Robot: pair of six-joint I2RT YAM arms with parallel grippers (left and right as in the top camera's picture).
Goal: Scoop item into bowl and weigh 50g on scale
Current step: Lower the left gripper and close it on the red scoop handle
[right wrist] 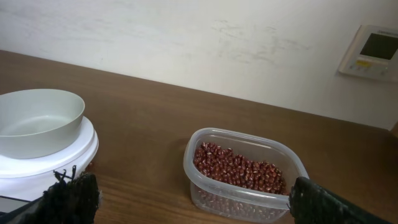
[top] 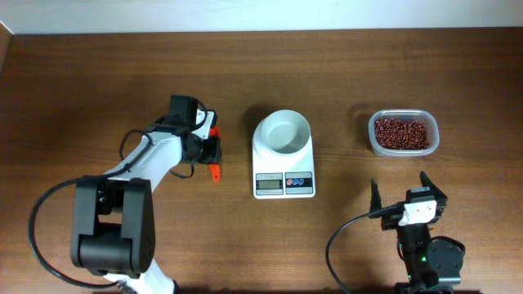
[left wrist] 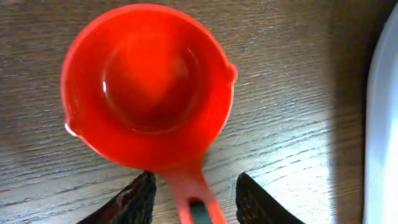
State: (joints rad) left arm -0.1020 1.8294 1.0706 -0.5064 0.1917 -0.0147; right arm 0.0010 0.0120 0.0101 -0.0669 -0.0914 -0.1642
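Now close your open left hand [left wrist: 194, 186] tight around the red scoop [left wrist: 146, 81] handle before you lift it.

Small round white bowl [top: 282, 132] stands on the flat white kitchen scale [top: 283, 184], mid-tabletop [top: 98, 73]. To its right, well apart, a clear rounded-rectangular plastic tub [top: 404, 152] holds the dark red-brown beans [top: 400, 132]. Just left of the scale is a red plastic scoop [left wrist: 146, 87], its handle between the left pincer's [left wrist: 194, 196] fingers.

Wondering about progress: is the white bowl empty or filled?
Empty. The white bowl on the scale shows a bare interior; the beans are in the clear tub.
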